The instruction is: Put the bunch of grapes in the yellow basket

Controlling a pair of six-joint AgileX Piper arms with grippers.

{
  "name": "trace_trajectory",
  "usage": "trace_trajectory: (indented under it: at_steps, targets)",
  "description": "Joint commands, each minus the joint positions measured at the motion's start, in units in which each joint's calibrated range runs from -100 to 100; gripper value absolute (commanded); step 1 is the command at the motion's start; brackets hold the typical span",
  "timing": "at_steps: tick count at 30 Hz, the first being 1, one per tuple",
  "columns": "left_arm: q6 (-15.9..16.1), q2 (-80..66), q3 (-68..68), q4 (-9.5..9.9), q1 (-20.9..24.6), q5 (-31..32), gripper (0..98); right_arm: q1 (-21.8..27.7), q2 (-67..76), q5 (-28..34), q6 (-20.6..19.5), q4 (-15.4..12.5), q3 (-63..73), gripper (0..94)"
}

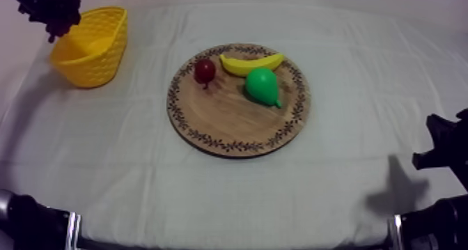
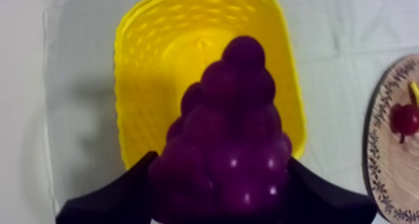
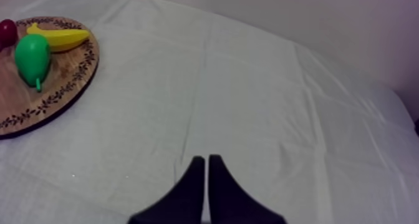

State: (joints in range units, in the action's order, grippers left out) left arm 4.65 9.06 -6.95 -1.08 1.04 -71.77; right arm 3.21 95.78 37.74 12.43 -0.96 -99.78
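Top view: a yellow basket (image 1: 90, 47) with woven, latticed walls stands at the far left of the grey-white cloth (image 1: 348, 176). The dark end of the left arm (image 1: 50, 10) hangs over its far rim. The round wooden board (image 1: 230, 124), its rim patterned with leaves, carries a small red fruit (image 1: 205, 70), a curved banana (image 1: 251, 63) and a glossy green pear (image 1: 263, 87). The right arm (image 1: 442, 150) sits low at the right edge.

Left wrist view: the left gripper (image 2: 221, 159) is clamped on the bunch of grapes, a knobbly purple cone of shiny beads. It holds the bunch over the basket's open mouth.

Right wrist view: the right gripper (image 3: 207, 176) has its fingers pressed together in a narrow wedge, gripping nothing, above bare creased cloth, well apart from the board.
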Motion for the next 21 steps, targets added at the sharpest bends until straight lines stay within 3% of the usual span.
trace_trajectory:
  at_steps: [1, 18, 20, 21]
  targets:
    - [0.2, 7.79, 4.27, -0.14, 0.21, 0.11, 66.4, 0.01, -0.02, 0.0, 0.0, 0.0, 0.01, 0.3]
    - [0.7, 30.2, 18.37, -0.65, 0.31, 2.02, 65.5, 0.01, -0.02, 0.0, 0.0, 0.0, 0.01, 0.3]
    - [0.67, 30.5, 18.63, -0.68, 0.21, 2.22, 69.9, 0.01, -0.02, 0.0, 0.0, 0.0, 0.01, 0.3]
    - [0.69, 30.51, 18.64, -0.68, 0.15, 2.38, 77.4, 0.01, -0.02, 0.0, 0.0, 0.0, 0.01, 0.3]
